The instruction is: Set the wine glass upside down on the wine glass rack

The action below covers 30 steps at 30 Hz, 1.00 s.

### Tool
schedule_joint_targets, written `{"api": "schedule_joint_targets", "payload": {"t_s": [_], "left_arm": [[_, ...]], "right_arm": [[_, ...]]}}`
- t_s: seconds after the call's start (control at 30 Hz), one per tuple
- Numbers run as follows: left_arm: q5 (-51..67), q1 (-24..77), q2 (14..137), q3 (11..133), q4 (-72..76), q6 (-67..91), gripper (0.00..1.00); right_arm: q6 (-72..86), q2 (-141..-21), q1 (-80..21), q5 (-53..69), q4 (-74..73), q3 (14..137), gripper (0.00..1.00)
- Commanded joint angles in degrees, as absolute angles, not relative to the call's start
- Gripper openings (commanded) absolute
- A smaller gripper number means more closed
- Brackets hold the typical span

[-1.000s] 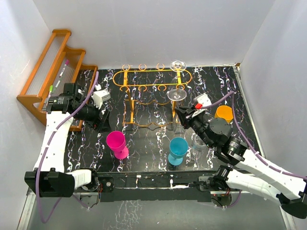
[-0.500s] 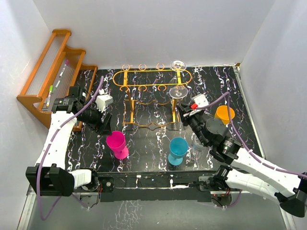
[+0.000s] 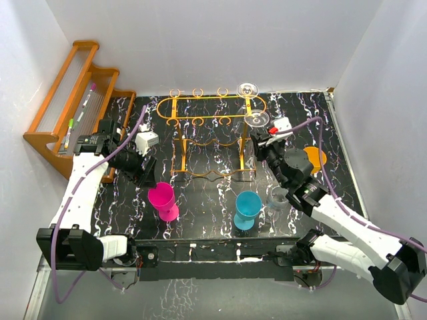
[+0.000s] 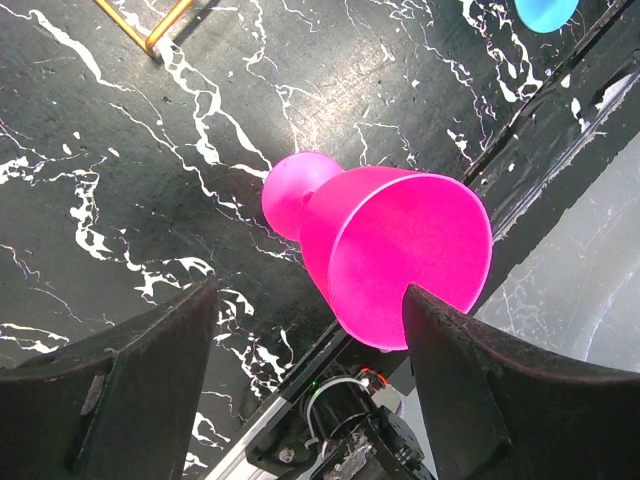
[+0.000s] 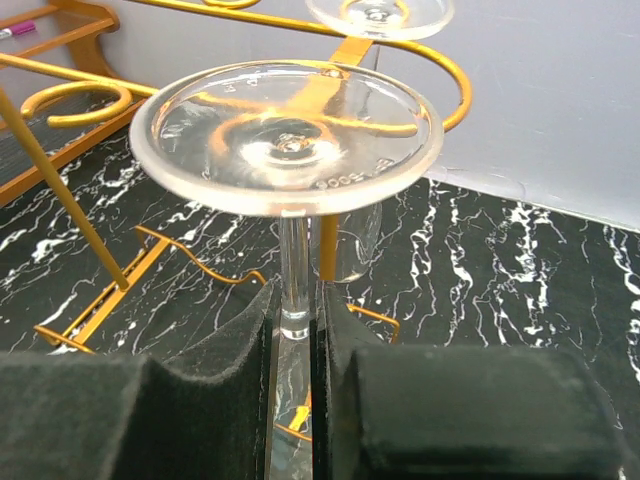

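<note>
We noted the left gripper (image 4: 305,305) spread wide over the pink cup (image 4: 400,250). The right gripper (image 5: 295,330) pinched the wine glass (image 5: 285,135) by its stem, foot up, at the rack's (image 5: 350,50) right end. Hanging step, we judged; next the stem must slide into a free loop (image 3: 225,121).

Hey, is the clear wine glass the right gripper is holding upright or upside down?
Upside down: the wine glass has its flat foot on top, and its stem runs down into the shut right gripper.
</note>
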<state>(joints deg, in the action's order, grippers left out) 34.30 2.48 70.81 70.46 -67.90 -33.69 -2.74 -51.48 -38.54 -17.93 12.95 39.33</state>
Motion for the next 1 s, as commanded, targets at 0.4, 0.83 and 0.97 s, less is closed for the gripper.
{"api": "schedule_joint_targets", "payload": {"t_s": [0.4, 0.83, 0.97], "left_arm": [[35.94, 2.86, 70.71, 70.14, -68.20, -35.41, 0.70], [36.12, 2.84, 70.37, 69.79, -68.44, -35.50, 0.69], [36.58, 2.82, 70.60, 70.11, -69.38, -36.06, 0.69]], "right_arm": [[0.92, -51.89, -38.32, -14.07, 19.82, 42.19, 0.08], [0.70, -55.95, -37.77, -16.43, 22.06, 43.07, 0.08], [0.82, -56.65, -37.41, -16.73, 22.05, 42.86, 0.08]]}}
